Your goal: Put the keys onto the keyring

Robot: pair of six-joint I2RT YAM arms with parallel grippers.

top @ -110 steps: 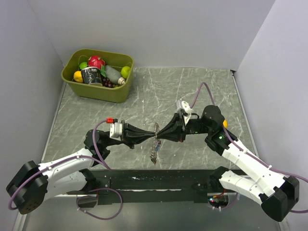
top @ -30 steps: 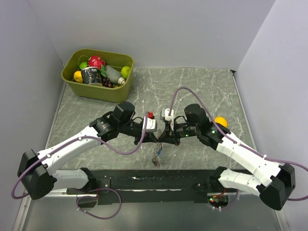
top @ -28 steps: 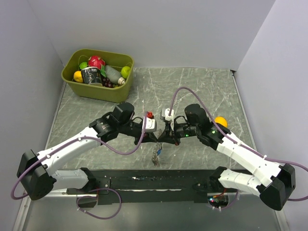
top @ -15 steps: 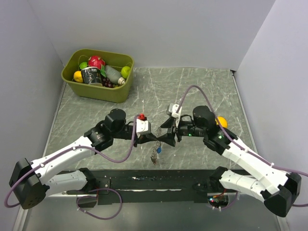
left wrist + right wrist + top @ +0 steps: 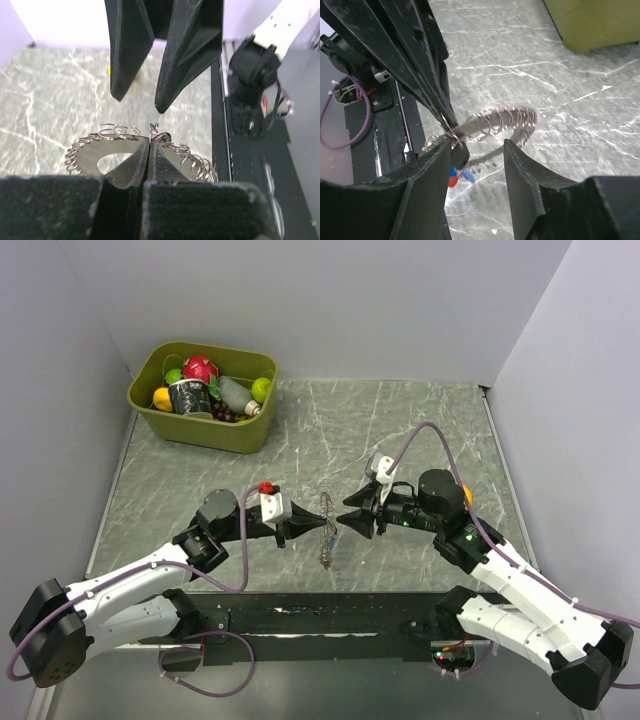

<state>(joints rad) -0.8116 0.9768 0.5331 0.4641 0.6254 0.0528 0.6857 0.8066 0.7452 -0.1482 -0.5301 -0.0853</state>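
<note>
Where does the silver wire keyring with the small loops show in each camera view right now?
Top external: silver wire keyring at picture centre, at the left gripper tip.
Left wrist: lower centre.
Right wrist: centre.
Shared landmark: the shut left gripper pinching it.

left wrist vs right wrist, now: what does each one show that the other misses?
Left wrist only: the right gripper head-on, fingers apart, and the right arm's base. Right wrist only: the keys hanging under the keyring, black, red and blue heads, plus a corner of the green bin. Both: the left gripper shut on the keyring, over the marble table.
</note>
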